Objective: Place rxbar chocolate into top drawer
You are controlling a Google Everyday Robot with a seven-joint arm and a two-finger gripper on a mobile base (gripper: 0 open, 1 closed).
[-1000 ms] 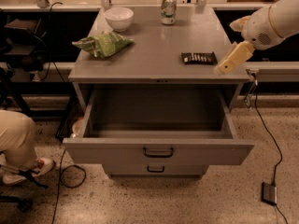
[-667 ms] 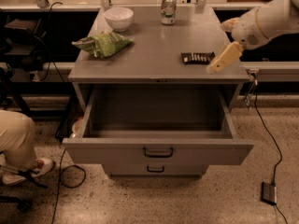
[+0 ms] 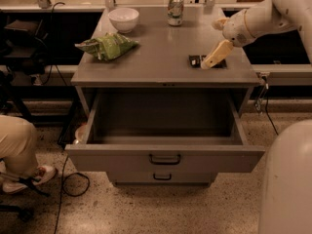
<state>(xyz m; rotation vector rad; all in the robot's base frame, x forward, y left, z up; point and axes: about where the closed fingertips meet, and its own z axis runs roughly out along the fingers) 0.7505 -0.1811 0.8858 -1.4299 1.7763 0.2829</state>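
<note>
The rxbar chocolate point(image 3: 194, 60) is a small black bar lying flat on the right side of the grey cabinet top point(image 3: 146, 65). My gripper point(image 3: 211, 59) reaches in from the upper right on a white arm point(image 3: 258, 21). It is still several centimetres above the bar and hides part of it. The top drawer point(image 3: 165, 158) is pulled wide open below the cabinet top. It is deep, grey and empty, with a dark handle on its front.
A green snack bag point(image 3: 107, 46), a white bowl point(image 3: 123, 18) and a can point(image 3: 175, 9) stand on the cabinet top. A shorter drawer front point(image 3: 162, 177) sits under the open drawer. A person's leg and shoe point(image 3: 19, 152) are at the left, with cables point(image 3: 68, 182) on the floor. The robot's pale body point(image 3: 287, 189) is at the lower right.
The gripper has moved left along the cabinet top, from beside the bar's right end to over the bar. The bar and drawer have not moved.
</note>
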